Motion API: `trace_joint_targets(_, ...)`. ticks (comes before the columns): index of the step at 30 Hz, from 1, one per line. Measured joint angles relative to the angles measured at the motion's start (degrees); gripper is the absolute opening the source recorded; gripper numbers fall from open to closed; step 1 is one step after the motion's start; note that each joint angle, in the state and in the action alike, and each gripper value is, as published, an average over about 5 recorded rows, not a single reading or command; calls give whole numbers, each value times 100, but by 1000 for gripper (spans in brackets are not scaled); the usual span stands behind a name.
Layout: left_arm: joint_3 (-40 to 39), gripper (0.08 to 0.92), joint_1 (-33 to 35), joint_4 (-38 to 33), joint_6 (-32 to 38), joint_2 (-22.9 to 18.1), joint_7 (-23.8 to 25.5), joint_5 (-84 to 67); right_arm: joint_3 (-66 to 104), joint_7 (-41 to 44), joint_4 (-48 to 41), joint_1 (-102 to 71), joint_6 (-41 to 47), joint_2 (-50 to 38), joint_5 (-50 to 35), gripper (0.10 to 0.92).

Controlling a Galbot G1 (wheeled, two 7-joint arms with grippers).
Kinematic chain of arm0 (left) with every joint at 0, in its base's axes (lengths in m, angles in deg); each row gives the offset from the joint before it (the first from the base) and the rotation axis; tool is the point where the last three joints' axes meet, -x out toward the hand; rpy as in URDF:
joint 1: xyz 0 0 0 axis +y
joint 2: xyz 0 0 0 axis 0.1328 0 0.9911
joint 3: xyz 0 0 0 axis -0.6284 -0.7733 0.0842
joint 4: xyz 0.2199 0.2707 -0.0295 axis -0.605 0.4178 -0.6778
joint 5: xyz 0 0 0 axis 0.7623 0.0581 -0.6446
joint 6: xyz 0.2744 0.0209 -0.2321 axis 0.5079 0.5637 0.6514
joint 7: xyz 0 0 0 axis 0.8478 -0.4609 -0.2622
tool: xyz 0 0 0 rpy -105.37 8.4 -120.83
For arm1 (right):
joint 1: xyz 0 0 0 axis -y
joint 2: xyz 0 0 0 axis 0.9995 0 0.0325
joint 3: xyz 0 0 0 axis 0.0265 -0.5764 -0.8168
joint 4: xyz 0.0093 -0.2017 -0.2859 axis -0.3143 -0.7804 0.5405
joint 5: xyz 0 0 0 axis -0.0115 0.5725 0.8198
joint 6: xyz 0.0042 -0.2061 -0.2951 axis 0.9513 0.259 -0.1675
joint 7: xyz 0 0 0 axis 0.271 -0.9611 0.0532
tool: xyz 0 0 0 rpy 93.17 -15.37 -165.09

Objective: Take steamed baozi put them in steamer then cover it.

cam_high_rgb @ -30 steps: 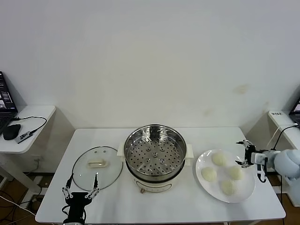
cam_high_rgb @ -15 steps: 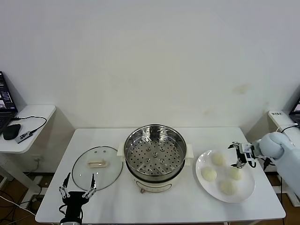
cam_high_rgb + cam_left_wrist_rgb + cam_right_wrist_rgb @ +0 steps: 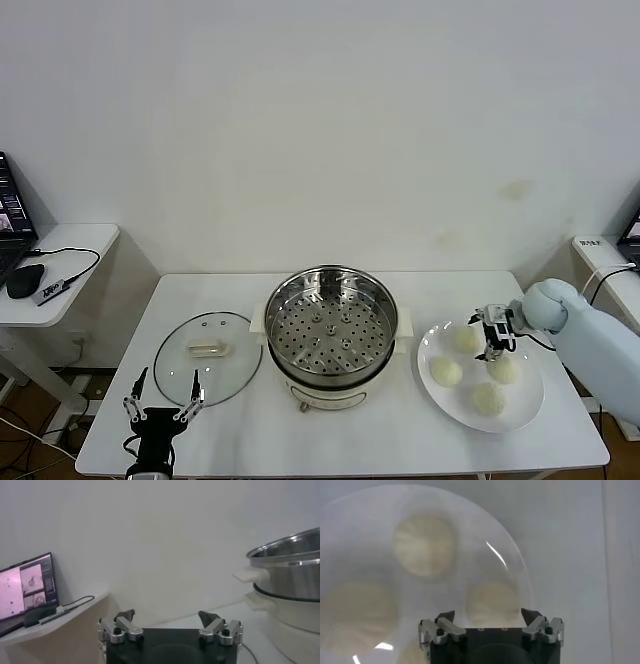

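Four baozi (image 3: 466, 339) sit on a white plate (image 3: 531, 400) at the right of the worktop (image 3: 400, 440), beside the empty steamer (image 3: 331, 325). The right end effector (image 3: 492, 333) hovers over them, released. The cover (image 3: 206, 357) lies left of the steamer. The left end effector (image 3: 160, 402) waits near it, released.

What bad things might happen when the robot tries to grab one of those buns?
The four baozi sit close together on the white plate, so the open right gripper above them might bump a neighbouring bun. Squeezing too hard may dent a soft bun. The steamer rim stands high, so a low carry might knock it.
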Motion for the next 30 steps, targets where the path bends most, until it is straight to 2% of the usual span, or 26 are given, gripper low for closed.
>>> trace_joint_targets(8,1,823,-8,44,65,6,-10,12,-129,-76,-168,122,97,148,19,799)
trace_joint_targets(22,-19,823,15,24,69,-18,-13,12,-213,-46,-141,136,163,93,45,633)
trace_joint_targets(30,-24,823,27,-9,67,-6,-12,16,-325,38,33,266,174,-99,-66,596)
